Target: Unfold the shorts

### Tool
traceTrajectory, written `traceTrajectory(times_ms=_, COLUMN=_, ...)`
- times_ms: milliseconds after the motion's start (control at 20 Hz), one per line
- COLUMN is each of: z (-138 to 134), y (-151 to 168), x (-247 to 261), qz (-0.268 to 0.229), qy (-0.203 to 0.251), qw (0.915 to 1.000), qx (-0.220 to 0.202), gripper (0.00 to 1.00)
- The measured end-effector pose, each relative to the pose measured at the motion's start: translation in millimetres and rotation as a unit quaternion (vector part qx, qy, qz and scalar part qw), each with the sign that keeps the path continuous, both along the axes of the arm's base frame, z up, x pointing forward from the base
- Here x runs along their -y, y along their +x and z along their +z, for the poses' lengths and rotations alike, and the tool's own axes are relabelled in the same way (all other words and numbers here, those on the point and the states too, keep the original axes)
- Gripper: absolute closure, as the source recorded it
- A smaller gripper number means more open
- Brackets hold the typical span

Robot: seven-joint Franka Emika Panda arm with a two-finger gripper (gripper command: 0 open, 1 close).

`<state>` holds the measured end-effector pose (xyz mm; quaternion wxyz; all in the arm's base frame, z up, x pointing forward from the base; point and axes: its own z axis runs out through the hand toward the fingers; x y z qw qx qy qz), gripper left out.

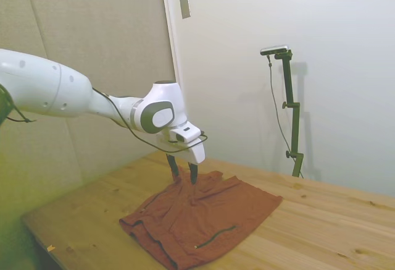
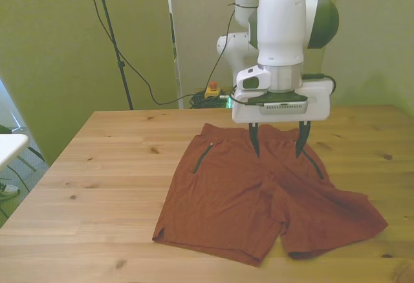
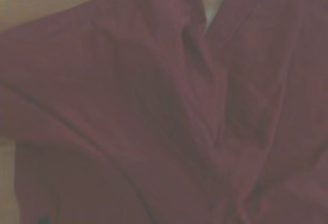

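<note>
The rust-brown shorts [image 2: 252,192] lie spread flat on the wooden table [image 2: 97,166], both legs pointing toward the near edge, with a dark pocket line [image 2: 202,157] on each side. My gripper [image 2: 279,146] hovers well above the middle of the shorts, fingers apart and pointing down, open with nothing between them. In the side view the gripper [image 1: 183,172] stands over the far part of the shorts [image 1: 203,217], fingertips well above the fabric. The wrist view is filled by blurred, creased fabric of the shorts [image 3: 154,121].
A wall and door frame stand behind the table. Cables and a small yellow box with a red button [image 2: 211,90] lie on the floor behind the far edge. Bare wood surrounds the shorts, widest on the front view's left.
</note>
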<state>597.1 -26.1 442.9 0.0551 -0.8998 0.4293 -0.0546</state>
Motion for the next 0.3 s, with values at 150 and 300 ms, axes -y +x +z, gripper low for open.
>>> traceTrajectory(times_ms=150, z=9, y=-44, x=13, qz=0.011, qy=0.002, qw=0.9999, qx=0.007, gripper=0.00)
traceTrajectory(times_ms=300, z=16, y=-96, x=28, qz=0.015, qy=0.005, qw=0.9998, qx=0.009, gripper=0.00)
